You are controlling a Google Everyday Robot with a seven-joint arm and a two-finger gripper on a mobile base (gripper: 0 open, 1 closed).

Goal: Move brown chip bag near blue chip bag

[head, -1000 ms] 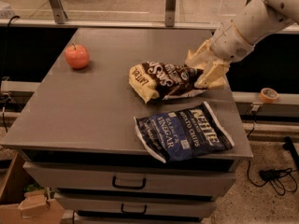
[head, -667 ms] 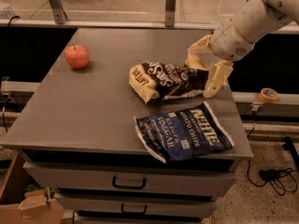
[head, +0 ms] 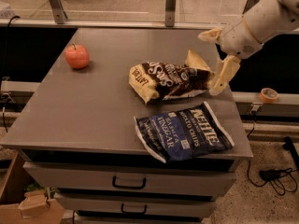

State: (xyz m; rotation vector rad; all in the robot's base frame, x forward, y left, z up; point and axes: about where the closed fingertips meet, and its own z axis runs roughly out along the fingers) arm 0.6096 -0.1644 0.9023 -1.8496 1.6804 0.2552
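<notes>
The brown chip bag (head: 169, 79) lies on the grey table (head: 93, 106), dark brown with tan ends, at centre right. The blue chip bag (head: 183, 132) lies flat just in front of it, close to the table's front right edge, with a narrow gap between the two. My gripper (head: 216, 56) hangs at the brown bag's right end, open and empty. One tan finger (head: 223, 74) points down beside the bag's right tip. The other finger (head: 210, 34) sits higher, above the bag.
A red apple (head: 77, 56) stands at the table's far left. A roll of tape (head: 268, 95) lies on a ledge to the right of the table. Drawers (head: 128, 183) sit below the tabletop. A glass railing runs behind.
My gripper has let go of the brown bag's right end and drawn back to the right and slightly up. The brown bag now rests on the table beside the blue bag.
</notes>
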